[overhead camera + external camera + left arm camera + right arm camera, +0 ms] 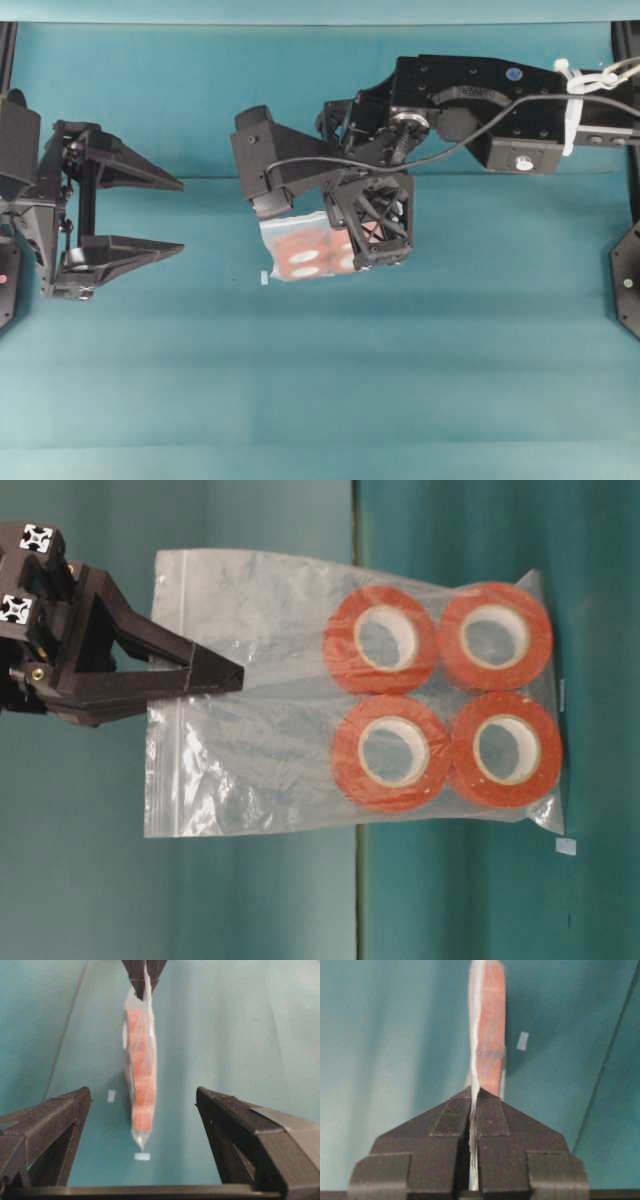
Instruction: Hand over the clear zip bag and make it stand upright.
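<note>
Crinkled transparent plastic forms the clear zip bag (260,695), a flat rectangle hanging from the right gripper (471,1097) with its zip strip uppermost and its long axis running vertically down toward the teal table (450,340); the table-level view is turned on its side, so the zip edge shows at the left there and the bottom edge at the right. Four orange rolls with white cores sit in a two-by-two block in the lower part of the bag, the upper part being bare, glossy, wrinkled film. The right gripper's black jaws are pressed together on the thin edge of the bag near the zip strip, film showing as a pale line between them in the right wrist view. From the left wrist view the bag appears edge-on, a narrow orange sliver. The left gripper (180,215) stands well apart from the bag, jaws spread wide and holding nothing. Small pale rectangular scraps (142,1156) lie on the table near the bag's lower end.
</note>
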Robot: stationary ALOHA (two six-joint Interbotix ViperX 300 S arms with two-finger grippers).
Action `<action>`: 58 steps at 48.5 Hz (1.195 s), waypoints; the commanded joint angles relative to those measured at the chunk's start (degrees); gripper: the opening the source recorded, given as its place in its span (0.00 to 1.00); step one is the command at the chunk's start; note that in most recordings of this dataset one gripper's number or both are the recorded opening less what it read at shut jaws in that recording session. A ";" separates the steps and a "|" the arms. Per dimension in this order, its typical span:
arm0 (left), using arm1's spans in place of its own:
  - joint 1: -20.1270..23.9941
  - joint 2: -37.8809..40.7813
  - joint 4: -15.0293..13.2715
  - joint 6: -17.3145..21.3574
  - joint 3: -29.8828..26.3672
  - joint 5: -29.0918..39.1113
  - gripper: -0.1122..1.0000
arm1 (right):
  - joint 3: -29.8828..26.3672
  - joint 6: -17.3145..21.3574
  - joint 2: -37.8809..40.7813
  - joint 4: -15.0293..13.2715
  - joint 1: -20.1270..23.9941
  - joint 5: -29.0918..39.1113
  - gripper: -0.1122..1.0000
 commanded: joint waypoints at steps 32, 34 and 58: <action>-0.26 1.85 0.09 -0.18 3.25 -1.58 0.94 | 2.20 3.08 -1.23 0.18 1.41 -2.37 0.11; -0.35 2.64 0.09 -0.18 3.87 -2.46 0.94 | 2.55 3.08 -1.32 0.18 1.41 -2.64 0.11; -1.76 20.21 0.18 -0.62 3.08 -18.11 0.94 | 3.52 3.87 -1.58 0.18 1.05 -4.48 0.11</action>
